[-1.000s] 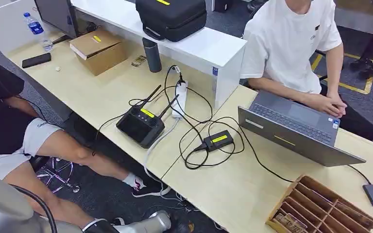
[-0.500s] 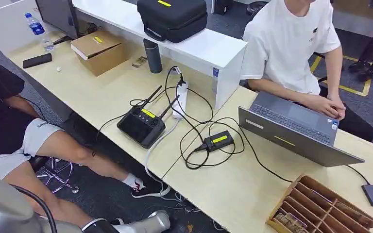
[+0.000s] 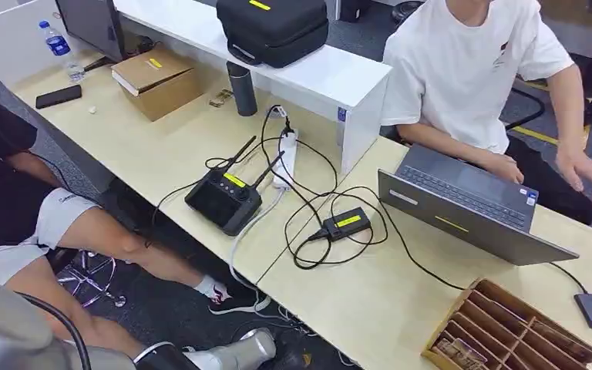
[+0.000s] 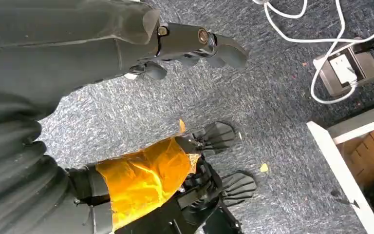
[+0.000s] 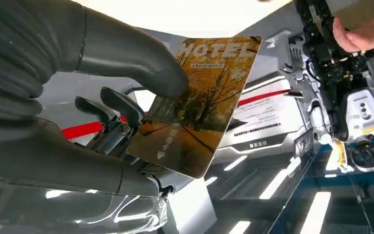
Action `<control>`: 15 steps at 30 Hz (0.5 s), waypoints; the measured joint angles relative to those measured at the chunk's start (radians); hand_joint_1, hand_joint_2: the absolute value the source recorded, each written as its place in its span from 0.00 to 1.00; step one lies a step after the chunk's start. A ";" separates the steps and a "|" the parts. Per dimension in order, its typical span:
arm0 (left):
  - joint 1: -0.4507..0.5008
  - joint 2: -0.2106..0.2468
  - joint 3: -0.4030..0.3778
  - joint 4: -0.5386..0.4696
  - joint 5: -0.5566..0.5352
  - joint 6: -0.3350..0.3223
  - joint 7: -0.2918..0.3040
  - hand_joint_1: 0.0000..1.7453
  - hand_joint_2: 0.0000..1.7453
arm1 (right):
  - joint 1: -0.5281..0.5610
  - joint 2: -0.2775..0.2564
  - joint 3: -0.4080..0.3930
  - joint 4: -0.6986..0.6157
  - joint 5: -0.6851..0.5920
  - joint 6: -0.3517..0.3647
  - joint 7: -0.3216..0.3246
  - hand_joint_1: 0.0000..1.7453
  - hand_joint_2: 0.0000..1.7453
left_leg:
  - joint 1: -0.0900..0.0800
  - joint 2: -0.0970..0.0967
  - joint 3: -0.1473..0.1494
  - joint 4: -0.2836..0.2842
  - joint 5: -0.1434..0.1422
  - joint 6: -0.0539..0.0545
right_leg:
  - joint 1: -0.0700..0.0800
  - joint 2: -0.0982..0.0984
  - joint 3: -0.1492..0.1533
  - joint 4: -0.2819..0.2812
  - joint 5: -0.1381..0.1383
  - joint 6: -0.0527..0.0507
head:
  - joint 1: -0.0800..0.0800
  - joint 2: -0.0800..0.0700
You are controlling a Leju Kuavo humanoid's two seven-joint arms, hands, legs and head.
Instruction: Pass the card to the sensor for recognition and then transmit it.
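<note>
Our right hand (image 5: pixel 126 122) pinches the card (image 5: pixel 195 105), thumb pressed on its printed face, darker fingers behind it; the card is raised in the air, a person's hand (image 5: pixel 365 31) near its far corner. Our left hand (image 4: pixel 190 46) hangs over grey carpet, fingers loosely curled, holding nothing. On the desk (image 3: pixel 385 301), a black box (image 3: pixel 346 222) sits beside the laptop (image 3: pixel 470 208).

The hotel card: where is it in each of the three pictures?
Head view: not in it.
Left wrist view: not in it.
Right wrist view: card at centre, pinched by the right hand.
Shared landmark: probably the person's raised hand, head view, right wrist view.
</note>
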 joint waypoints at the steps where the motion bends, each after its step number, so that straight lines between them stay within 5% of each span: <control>1: -0.001 0.000 0.000 0.000 0.000 0.000 0.000 0.00 1.00 | 0.000 0.000 0.001 -0.003 0.000 0.000 0.000 1.00 1.00 | 0.000 0.000 0.000 0.000 0.000 0.000 | 0.000 0.000 0.000 0.000 0.000 0.000 | 0.000 0.000; 8: -0.002 0.000 0.000 0.000 -0.006 0.000 0.011 0.00 1.00 | -0.016 0.000 0.015 -0.013 -0.005 -0.007 -0.011 1.00 1.00 | 0.000 0.000 0.000 0.000 0.000 0.000 | 0.000 0.000 0.000 0.000 0.000 0.000 | 0.000 0.000; 15: -0.029 -0.008 0.000 0.000 -0.040 -0.021 0.055 0.00 1.00 | -0.215 0.011 0.107 -0.028 0.030 0.057 0.044 1.00 1.00 | 0.000 0.000 0.000 0.000 0.003 -0.002 | 0.000 0.001 0.000 0.001 0.002 0.000 | 0.000 0.000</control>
